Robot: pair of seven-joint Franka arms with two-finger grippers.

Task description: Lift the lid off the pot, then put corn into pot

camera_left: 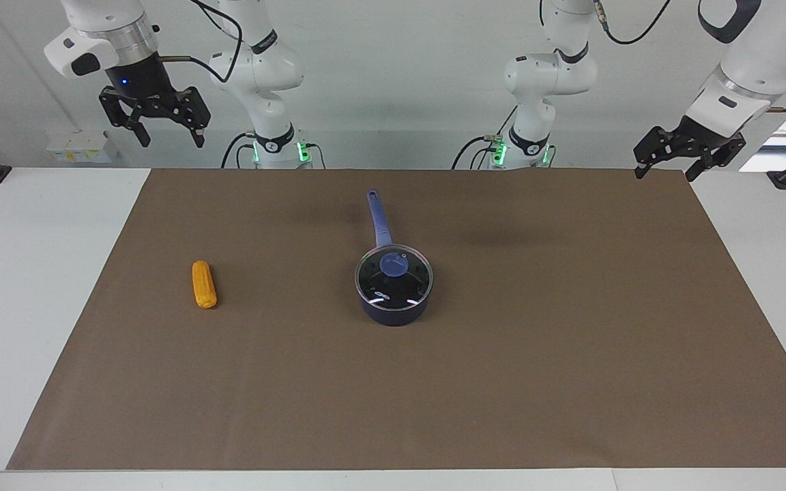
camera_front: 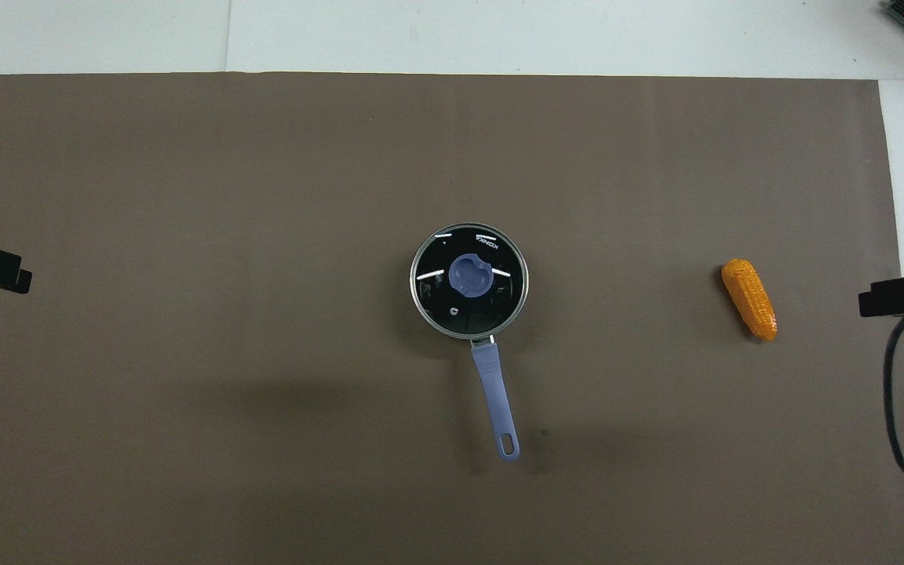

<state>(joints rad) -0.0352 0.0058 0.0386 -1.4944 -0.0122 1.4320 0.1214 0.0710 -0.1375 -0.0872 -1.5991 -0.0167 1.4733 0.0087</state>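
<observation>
Pot (camera_left: 394, 300): dark navy saucepan, being kept at the middle of the brown mat (camera_left: 570, 354); its long blue-purple handle (camera_left: 378, 217) is being pointed toward the robots.

Lid (camera_left: 394, 274): clear glass disc with metal rim, being carried flat on the pot's rim, covering the opening; a blue-purple knob (camera_left: 393, 264) is being shown at its centre.

Corn (camera_left: 204, 284): orange-yellow cob, being kept on the mat beside the pot, well apart from it, toward the right arm's end of the table.

Right gripper (camera_left: 168, 140): being held high in the air, well away from the pot, over the mat's edge at the right arm's end; fingers spread, nothing between them.

Left gripper (camera_left: 666, 172): being held raised, well away from the pot, over the mat's edge at the left arm's end; fingers spread, nothing between them.
</observation>
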